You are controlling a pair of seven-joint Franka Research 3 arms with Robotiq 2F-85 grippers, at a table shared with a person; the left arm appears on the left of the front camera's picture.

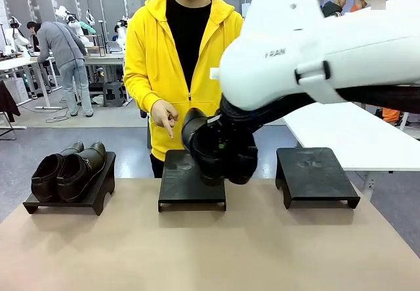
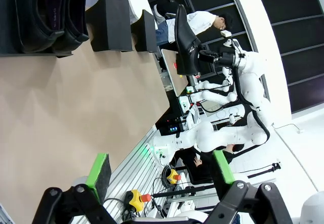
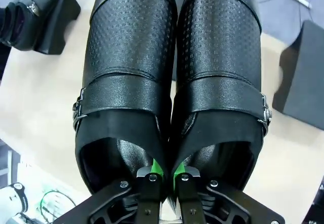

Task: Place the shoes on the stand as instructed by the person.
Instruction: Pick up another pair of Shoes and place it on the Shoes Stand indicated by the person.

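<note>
My right gripper (image 3: pixel 164 177) is shut on the inner heel walls of a pair of glossy black shoes (image 3: pixel 172 82), pinching the two together. In the front view this pair (image 1: pixel 200 140) hangs just above the middle stand (image 1: pixel 190 187), with the right gripper (image 1: pixel 223 148) above it. The person (image 1: pixel 180 54) in a yellow hoodie points a hand (image 1: pixel 164 117) down at that middle stand. A duller dark pair (image 1: pixel 69 169) rests on the left stand (image 1: pixel 98 196). My left gripper (image 2: pixel 161 168) is open and holds nothing, well above table height.
The right stand (image 1: pixel 315 173) is bare. A white table (image 1: pixel 354 136) runs along the right behind it. The brown tabletop (image 1: pixel 210 251) in front of the stands is free. My big white right arm (image 1: pixel 328 48) crosses the upper right of the front view.
</note>
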